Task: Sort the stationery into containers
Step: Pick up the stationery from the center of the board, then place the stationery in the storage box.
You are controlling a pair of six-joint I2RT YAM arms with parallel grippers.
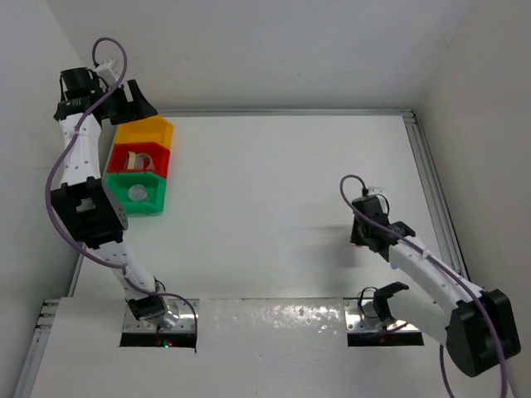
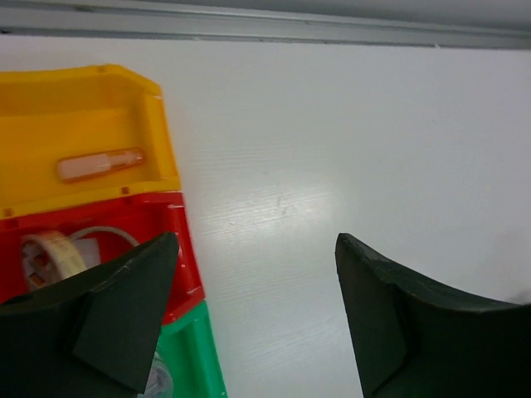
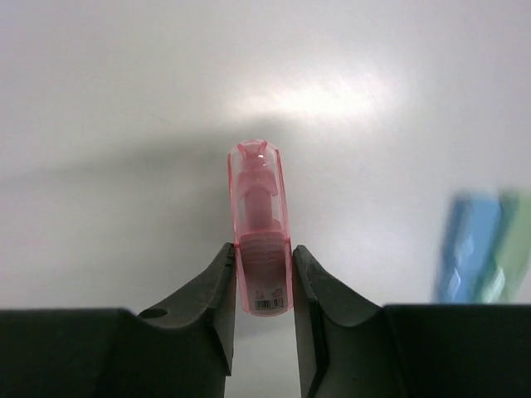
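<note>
Three bins stand in a row at the far left: yellow, red, green. In the left wrist view the yellow bin holds a pale stick, the red bin a beige tape roll, and the green bin a whitish roll. My left gripper is open and empty above the bins' right edge. My right gripper is shut on a pink stick. Blurred blue and green sticks lie to its right.
A metal rail runs along the table's right edge and another along the back. White walls close in on the left, back and right. The arm bases sit at the near edge.
</note>
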